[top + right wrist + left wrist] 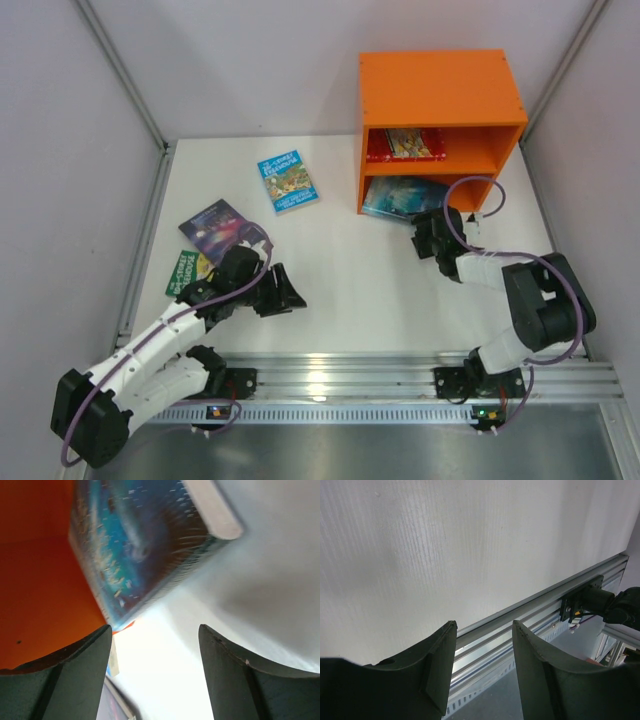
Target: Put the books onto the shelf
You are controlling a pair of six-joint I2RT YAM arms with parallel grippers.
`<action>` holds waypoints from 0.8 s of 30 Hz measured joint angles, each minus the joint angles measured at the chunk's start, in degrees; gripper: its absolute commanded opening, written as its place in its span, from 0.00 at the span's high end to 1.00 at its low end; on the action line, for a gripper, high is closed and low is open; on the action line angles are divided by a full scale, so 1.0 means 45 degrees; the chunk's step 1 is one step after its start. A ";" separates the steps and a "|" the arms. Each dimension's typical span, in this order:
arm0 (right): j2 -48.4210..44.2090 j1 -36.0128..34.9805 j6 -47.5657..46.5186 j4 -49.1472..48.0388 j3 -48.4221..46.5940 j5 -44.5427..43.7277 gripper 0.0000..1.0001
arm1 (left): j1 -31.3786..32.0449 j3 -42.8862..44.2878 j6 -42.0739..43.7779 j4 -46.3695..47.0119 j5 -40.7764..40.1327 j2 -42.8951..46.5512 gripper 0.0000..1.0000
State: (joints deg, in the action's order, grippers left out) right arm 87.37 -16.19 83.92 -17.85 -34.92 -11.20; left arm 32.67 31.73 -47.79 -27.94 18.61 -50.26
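1. R fingers (60, 680) released, empty, just before teal bk (145, 545), partly in shelf (440, 90) lower bay.
2. L fingers (415, 680) apart, empty, over bench (340, 260).
3. Upper bay: red bk (400, 145). On bench: light-blue bk (288, 182), purple bk (213, 228), green bk (183, 272).

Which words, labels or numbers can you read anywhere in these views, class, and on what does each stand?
Light-blue book: white title lettering, too small to read.
Green book: white lettering, too small to read.
Teal-blue book: cover blurred, nothing legible.
No other text shows.
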 measured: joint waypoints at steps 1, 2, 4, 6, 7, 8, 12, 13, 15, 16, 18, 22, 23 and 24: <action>0.0189 0.0034 0.0170 -0.0151 0.0126 -0.0049 0.29 | 0.0000 0.0000 0.0000 0.0000 -0.0005 0.0000 0.47; 0.0325 0.0058 0.0248 -0.0223 0.0214 -0.0097 0.29 | 0.0000 0.0000 0.0000 0.0000 0.0000 0.0000 0.47; 0.0646 0.0151 0.0413 -0.0515 0.0418 -0.0233 0.30 | 0.0000 0.0000 0.0005 0.0000 -0.0005 0.0000 0.47; 0.0865 0.0257 0.0617 -0.0971 0.0495 -0.0330 0.30 | 0.0000 0.0000 0.0005 -0.0005 -0.0005 0.0000 0.47; 0.0933 0.0306 0.0636 -0.1117 0.0500 -0.0379 0.31 | 0.0000 0.0000 0.0005 0.0000 -0.0005 0.0000 0.47; 0.1035 0.0359 0.0641 -0.1321 0.0500 -0.0447 0.32 | 0.0000 0.0000 0.0005 0.0000 -0.0005 0.0000 0.47; 0.1491 0.0573 0.0563 -0.2016 0.0457 -0.0534 0.36 | 0.0000 0.0000 0.0015 0.0000 -0.0005 -0.0141 0.47; 0.1690 0.0651 0.0486 -0.2191 0.0359 -0.0515 0.42 | 0.0000 0.0000 0.0034 0.0000 -0.0010 -0.0209 0.47; 0.2089 0.0782 0.0306 -0.2322 0.0044 -0.0495 0.49 | 0.0000 0.0000 0.0083 0.0000 -0.0010 -0.0306 0.47; 0.2356 0.0865 0.0136 -0.2429 -0.0121 -0.0427 0.54 | 0.0000 0.0000 0.0097 0.0000 -0.0010 -0.0350 0.47; 0.2735 0.0981 -0.0058 -0.2696 -0.0364 -0.0321 0.59 | 0.0000 0.0000 0.0141 0.0000 -0.0015 -0.0427 0.47; 0.3415 0.1307 -0.0646 -0.3521 -0.0792 0.0194 0.69 | 0.0000 0.0000 0.0219 0.0005 -0.0015 -0.0612 0.47; 0.3551 0.1384 -0.0831 -0.3677 -0.0884 0.0355 0.70 | 0.0000 0.0000 0.0228 0.0005 -0.0019 -0.0661 0.47; 0.3662 0.1472 -0.1054 -0.3808 -0.0962 0.0510 0.71 | 0.0000 0.0000 0.0233 0.0005 -0.0015 -0.0704 0.47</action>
State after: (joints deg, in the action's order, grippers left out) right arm 103.85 -9.56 79.18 -34.98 -39.24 -8.91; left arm 32.67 31.73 -46.74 -27.92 18.55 -53.43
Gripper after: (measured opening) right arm 0.402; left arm 0.531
